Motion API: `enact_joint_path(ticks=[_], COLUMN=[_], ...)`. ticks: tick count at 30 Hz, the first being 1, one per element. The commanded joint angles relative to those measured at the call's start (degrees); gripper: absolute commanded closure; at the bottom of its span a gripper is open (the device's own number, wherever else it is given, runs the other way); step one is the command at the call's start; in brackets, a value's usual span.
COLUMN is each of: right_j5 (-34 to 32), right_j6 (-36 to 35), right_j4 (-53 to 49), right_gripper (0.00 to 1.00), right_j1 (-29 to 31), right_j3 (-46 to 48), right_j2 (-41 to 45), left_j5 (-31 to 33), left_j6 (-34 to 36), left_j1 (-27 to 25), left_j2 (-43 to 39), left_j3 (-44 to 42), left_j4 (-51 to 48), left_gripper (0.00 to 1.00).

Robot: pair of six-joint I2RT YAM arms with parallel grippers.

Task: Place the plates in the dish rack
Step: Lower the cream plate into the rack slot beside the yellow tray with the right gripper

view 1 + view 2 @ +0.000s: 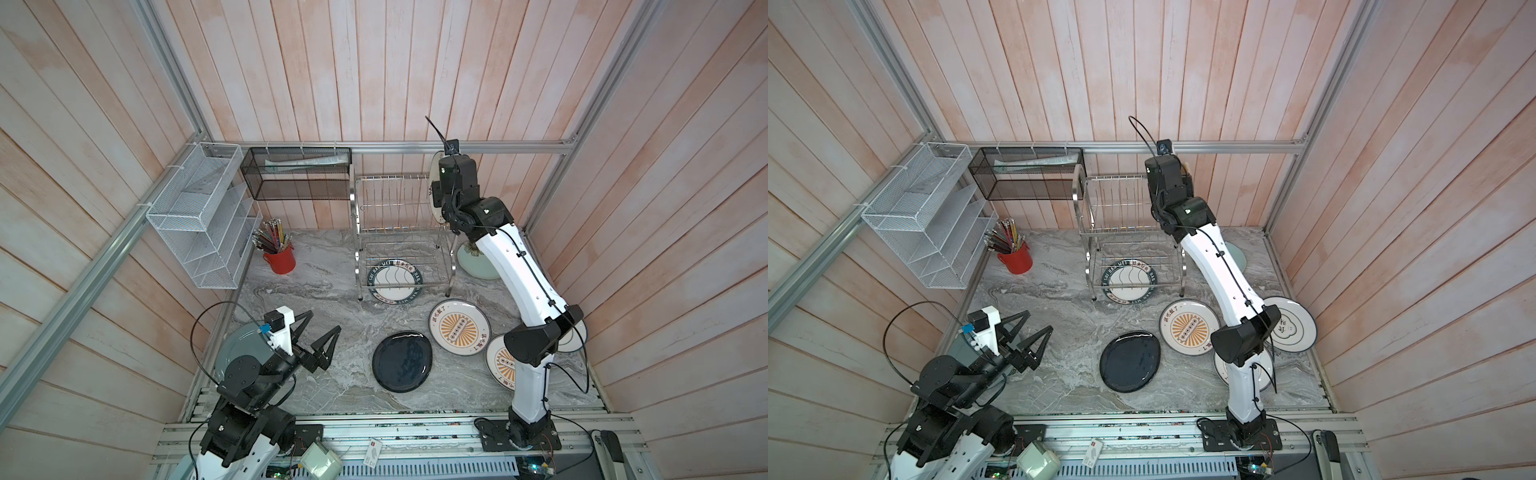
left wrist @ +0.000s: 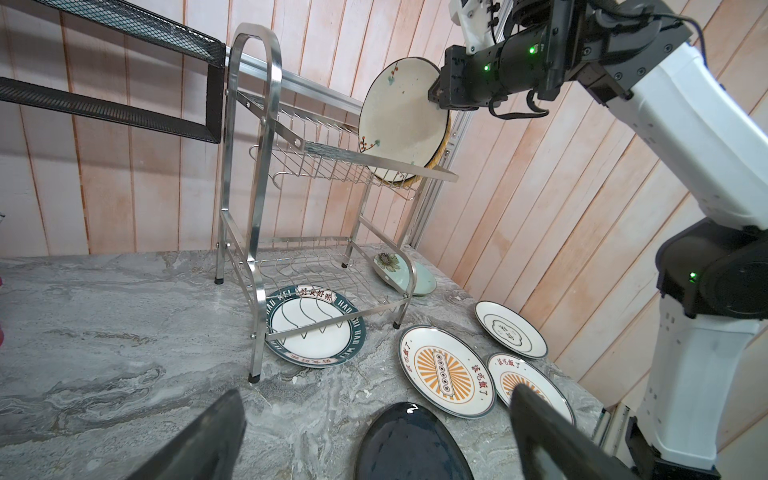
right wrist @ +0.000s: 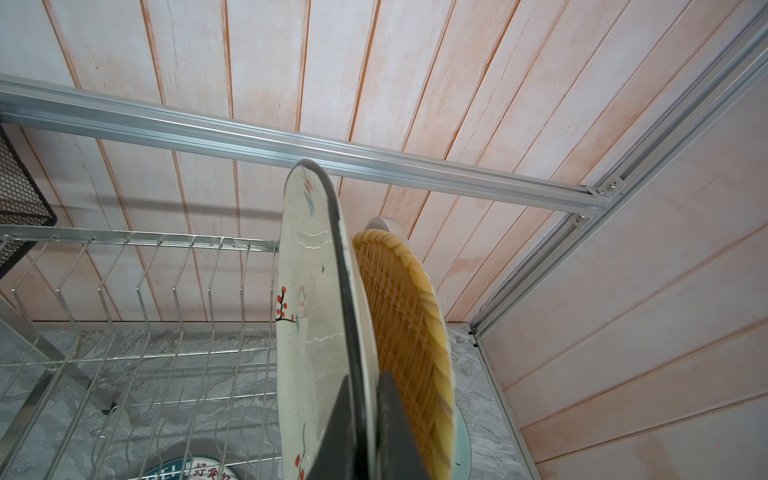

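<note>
The right end effector (image 2: pixel 436 93) is pinched shut on the rim of the cream floral plate (image 2: pixel 399 120). It holds the plate upright on edge at the right end of the upper tier of the dish rack (image 1: pixel 395 216). In the right wrist view its two dark fingers (image 3: pixel 395 436) clamp either side of the plate's edge. The plate's lower edge dips behind the tier's front rail, though whether it sits fully between the prongs is hard to tell from these angles. Just behind it, at the very end of the same tier, the yellow woven-look plate (image 3: pixel 407 324) stands upright, close against the cream one. The left end effector (image 1: pixel 323 322) hovers high over the desk (image 1: pixel 332 299) at the near left, its jaws spread wide and gripping nothing, pointing toward the rack. Beneath that arm lies the grey-teal plate (image 1: pixel 241 349), partly covered. The other plates lie on the desk. The white green-lettered plate (image 1: pixel 395 282) is under the rack's lower tier, poking out past its front. The glossy black plate (image 1: pixel 402 361) is in the near middle, with an orange-sunburst plate (image 1: pixel 459 327) just right of it. A second sunburst plate (image 2: pixel 528 382) lies beside that, partly hidden by the right arm in both top views. The blue-ring plate (image 1: pixel 1289 324) is near the right wall, and the mint plate with a flower (image 2: pixel 399 270) is by the rack's right foot. A red cup of pencils (image 1: pixel 280 259) stands left of the rack, well apart.
</note>
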State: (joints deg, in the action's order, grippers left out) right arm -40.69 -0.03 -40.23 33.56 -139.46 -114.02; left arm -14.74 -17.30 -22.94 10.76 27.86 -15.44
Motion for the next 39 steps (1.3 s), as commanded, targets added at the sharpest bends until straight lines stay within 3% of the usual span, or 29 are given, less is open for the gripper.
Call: enact_joint_path(ticks=[1,17,39], right_j5=[-1.9,-2.7,-10.9], right_j6=[3.4,6.4,3.0], right_j4=[2.9,-2.1,6.0], right_gripper=[1.00,1.00,1.00], right_j1=[0.1,1.2,3.2], right_j3=[-3.2,-5.6,-6.8], right_j2=[0.7,-0.6,-1.0], left_j5=[-1.2,-1.4,-1.2], left_j6=[0.9,0.8,0.7], left_j1=[-0.1,-0.1,-0.1], left_j2=[0.1,0.0,0.0], left_j3=[-0.8,-0.7,-0.7], left_j4=[0.9,0.8,0.8], left_gripper=[0.00,0.00,0.00])
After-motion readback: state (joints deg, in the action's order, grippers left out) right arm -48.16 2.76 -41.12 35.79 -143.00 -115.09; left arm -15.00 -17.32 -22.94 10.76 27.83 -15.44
